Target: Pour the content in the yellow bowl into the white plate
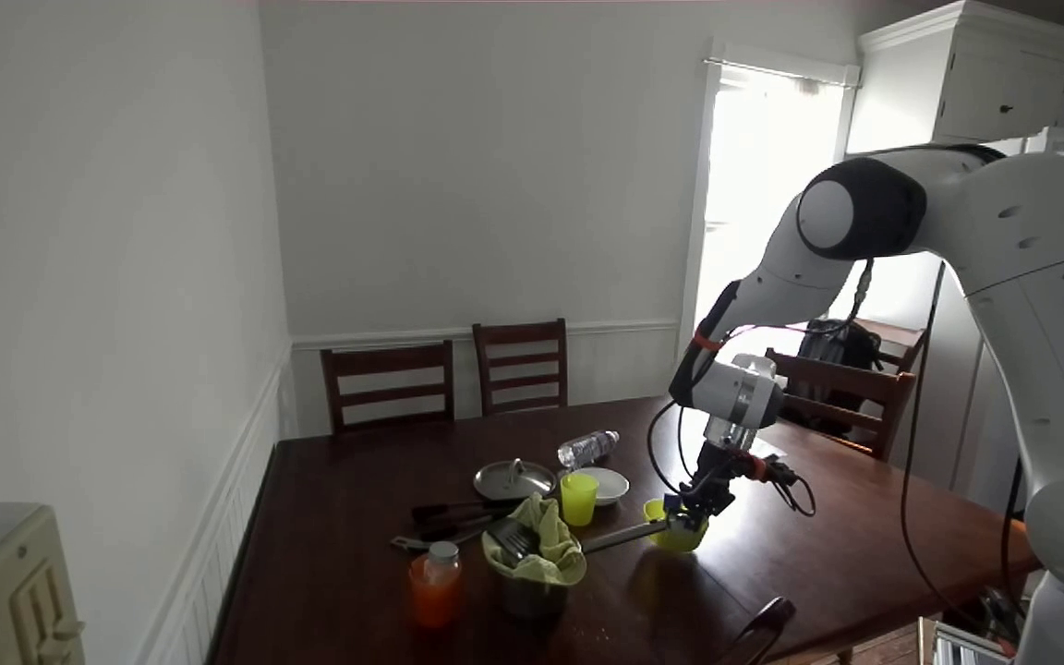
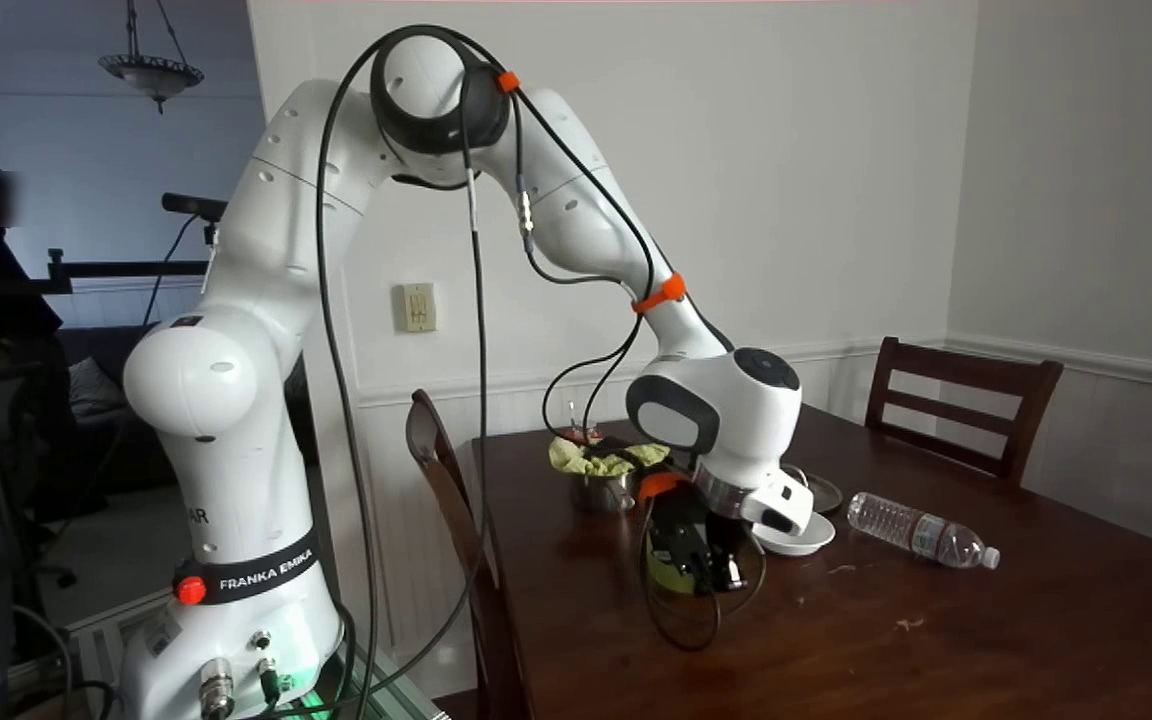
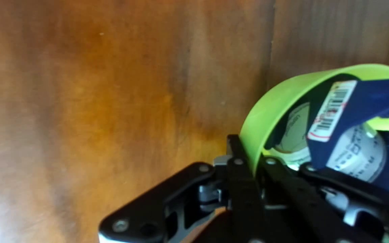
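The yellow bowl fills the right side of the wrist view, its near wall between my gripper's fingers. My gripper is shut on that wall, one finger outside and one inside. Dark blue packages with white labels lie in the bowl. In an exterior view the bowl appears to sit on the table below my gripper; the arm partly covers the bowl in an exterior view. A shallow white plate is a short way off, behind a yellow cup; the plate shows also beyond the wrist.
A yellow cup stands right in front of the plate. The metal pot with a green cloth has a long handle reaching to the bowl. A clear bottle, a lid and an orange cup are also on the table.
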Available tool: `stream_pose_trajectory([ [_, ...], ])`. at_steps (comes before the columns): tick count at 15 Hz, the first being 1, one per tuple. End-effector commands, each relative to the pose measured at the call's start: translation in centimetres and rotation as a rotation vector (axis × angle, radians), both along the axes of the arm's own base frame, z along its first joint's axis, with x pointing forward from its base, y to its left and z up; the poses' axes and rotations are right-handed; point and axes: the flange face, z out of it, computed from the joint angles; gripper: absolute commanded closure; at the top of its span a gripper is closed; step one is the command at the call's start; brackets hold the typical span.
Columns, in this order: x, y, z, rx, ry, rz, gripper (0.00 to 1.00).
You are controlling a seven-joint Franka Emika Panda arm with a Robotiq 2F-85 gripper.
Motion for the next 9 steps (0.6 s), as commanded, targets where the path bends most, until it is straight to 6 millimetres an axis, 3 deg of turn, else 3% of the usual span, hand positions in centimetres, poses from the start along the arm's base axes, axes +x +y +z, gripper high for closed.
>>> stream_pose_trajectory([
  [1, -1.5, -4.7, 5.8, -0.108, 0.015, -0.092, 0.99],
  [3, -0.8, -7.4, 8.9, -0.141, 0.016, -0.156, 0.99],
  [4, -1.2, -5.6, 6.0, -0.124, 0.012, -0.105, 0.96],
  [6, -1.0, -7.4, 8.5, -0.146, -0.002, -0.144, 0.96],
  [9, -0.8, -7.4, 8.7, -0.145, -0.003, -0.152, 0.96],
])
